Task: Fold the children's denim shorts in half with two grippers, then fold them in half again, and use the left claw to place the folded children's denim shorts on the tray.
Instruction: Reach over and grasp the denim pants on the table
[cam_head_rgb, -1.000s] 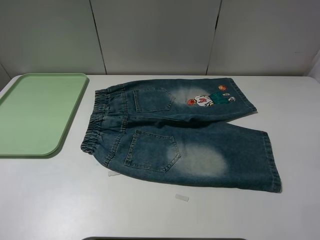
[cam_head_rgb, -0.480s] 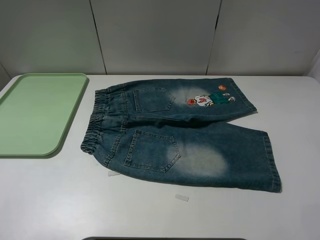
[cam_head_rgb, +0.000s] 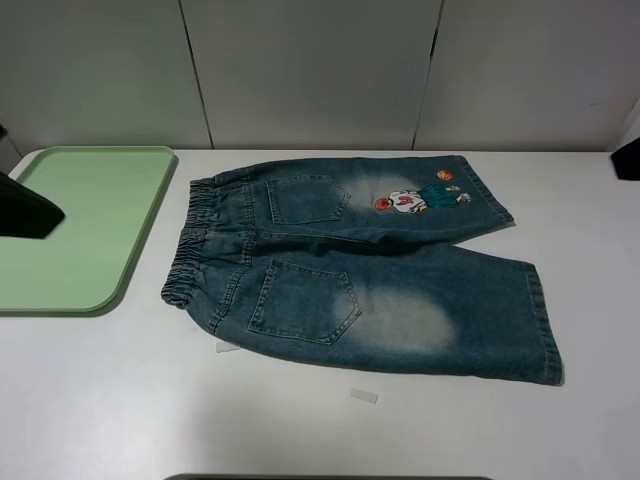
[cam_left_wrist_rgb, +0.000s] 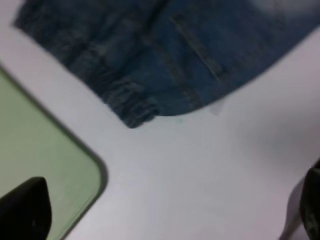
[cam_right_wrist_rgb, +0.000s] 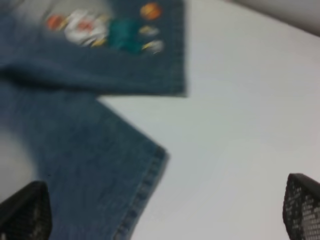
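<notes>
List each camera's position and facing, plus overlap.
Exterior high: mounted high, looks down on table, denim shorts and green tray; left arm and right arm show only at side edges.
Left wrist: on left arm, looks down at shorts' waistband and tray corner; left gripper open.
Right wrist: on right arm, looks down at leg hems and cartoon patch; right gripper open.
Shared: all see the shorts; exterior and left wrist see the tray.
</notes>
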